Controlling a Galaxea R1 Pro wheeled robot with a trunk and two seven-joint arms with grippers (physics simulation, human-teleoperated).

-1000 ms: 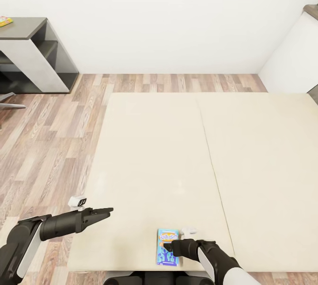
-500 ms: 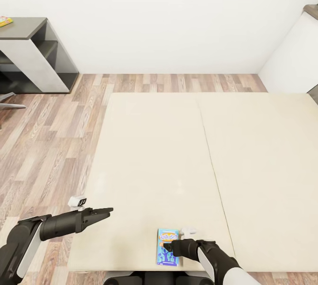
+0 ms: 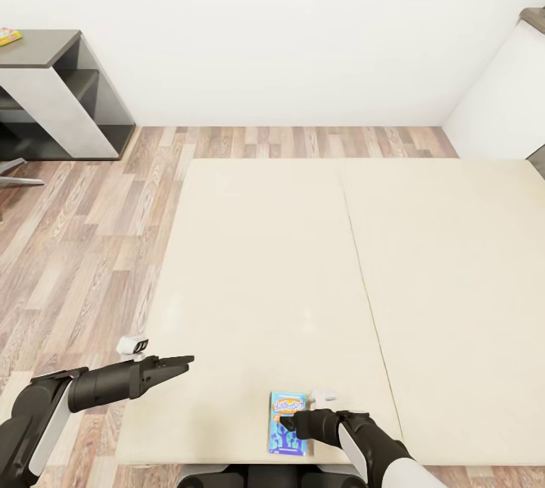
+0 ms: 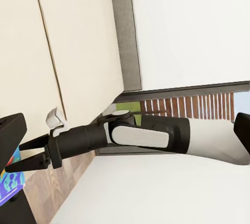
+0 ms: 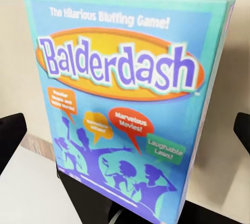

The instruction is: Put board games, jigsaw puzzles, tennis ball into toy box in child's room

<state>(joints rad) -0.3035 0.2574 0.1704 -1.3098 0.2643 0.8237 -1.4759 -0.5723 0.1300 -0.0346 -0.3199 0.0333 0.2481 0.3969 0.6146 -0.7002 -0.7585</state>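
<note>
The blue game (image 3: pixel 288 422) lay flat at the bed's (image 3: pixel 265 261) near edge, at 6 o'clock, likely for easy reach. The right gripper (image 3: pixel 288 422) hovered over it, fingers spread, probably lining up a grasp. The left gripper (image 3: pixel 182 360), at 8 o'clock, had its fingers spread wide, empty. Open mattress lay beyond.

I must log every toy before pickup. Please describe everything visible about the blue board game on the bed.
The Balderdash board game is a flat rectangular printed box, cardboard by its look, teal-blue, with an orange oval bearing the title, the line "The Hilarious Bluffing Game!", speech bubbles and purple cartoon figures. It lies closed and face up on the beige bed, near the edge closest to the robot. The right gripper hangs at its right side, fingers spread; contact cannot be judged.
</note>
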